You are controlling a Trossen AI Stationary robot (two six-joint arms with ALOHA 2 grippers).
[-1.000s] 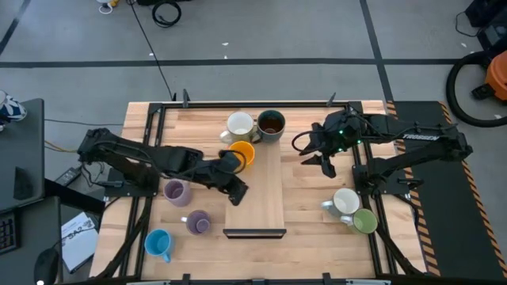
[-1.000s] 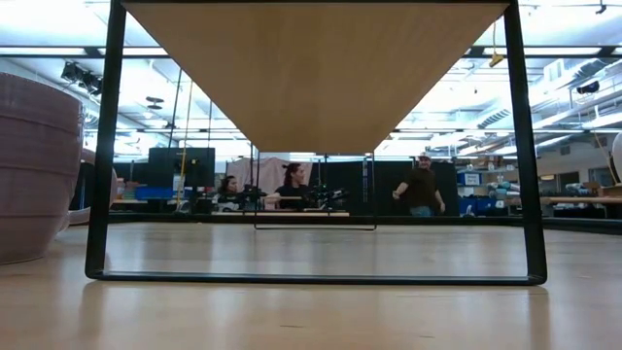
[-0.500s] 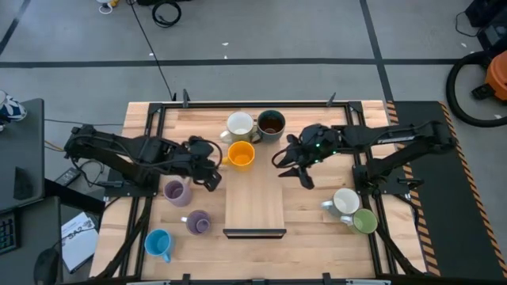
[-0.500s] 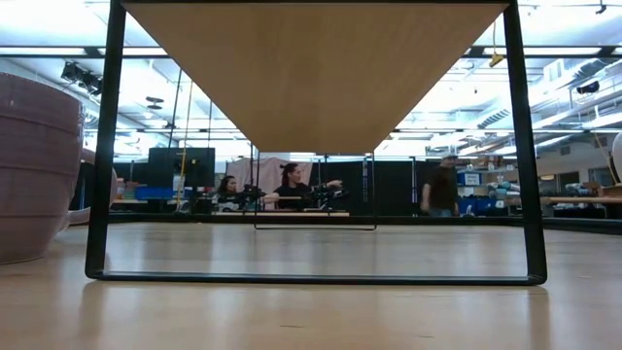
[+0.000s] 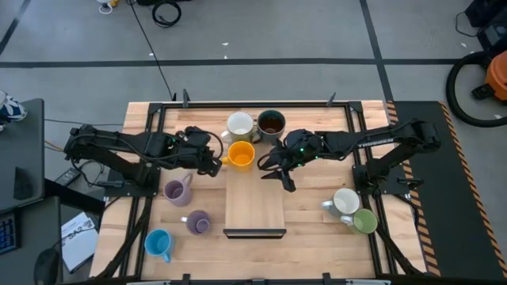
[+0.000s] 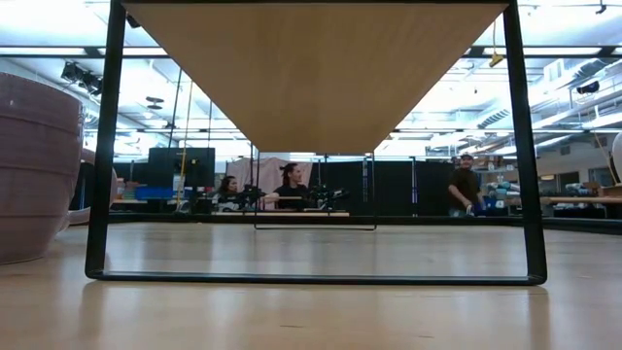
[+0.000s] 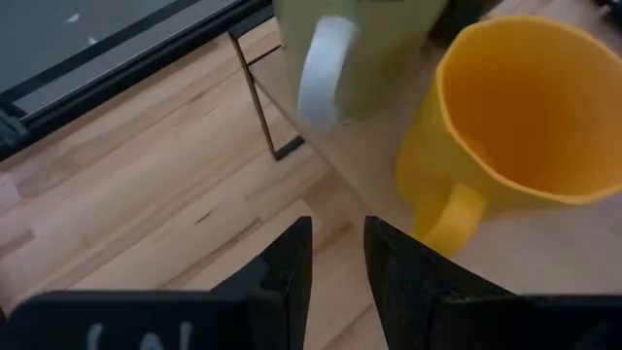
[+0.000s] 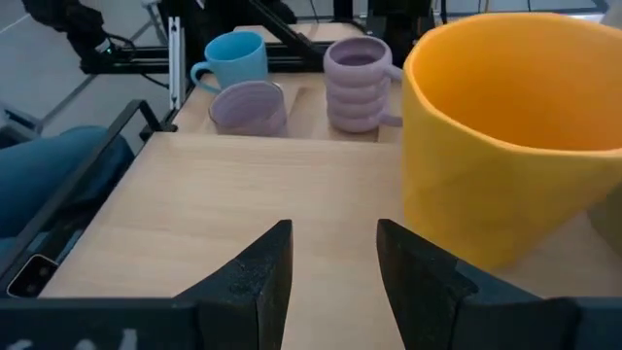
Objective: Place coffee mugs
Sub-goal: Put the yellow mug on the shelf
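Right pincer (image 5: 273,168) hovers just beside the orange mug (image 5: 241,153), above the raised wooden platform (image 5: 255,207), with its two dark fingers (image 8: 255,274) set a narrow gap apart and nothing between them. Left pincer (image 5: 212,165) is on the other side of that same orange mug, next to its handle, fingers (image 7: 287,267) also a narrow gap apart and holding nothing. In the left wrist view the mug is matte with a faceted wall and a chunky loop handle pointing at the pincer.

Everything else, placed off the orange mug:
- white mug (image 5: 239,125) just behind it, almost touching, plain glazed ceramic
- dark grey mug (image 5: 271,123) beside the white one, shiny dark inside
- two lavender mugs out past the left pincer, one smooth (image 5: 176,191), one ribbed with stacked rings (image 5: 197,222)
- light blue mug (image 5: 158,243) farthest out that way, near the table corner
- second white mug (image 5: 345,201) and green mug (image 5: 364,222) touching each other, well apart on the right arm's side

The table (image 5: 317,190) is pale wood planks with a black metal frame. The low view just looks under the platform's black legs into the room, with people far back. No writing readable on any mug
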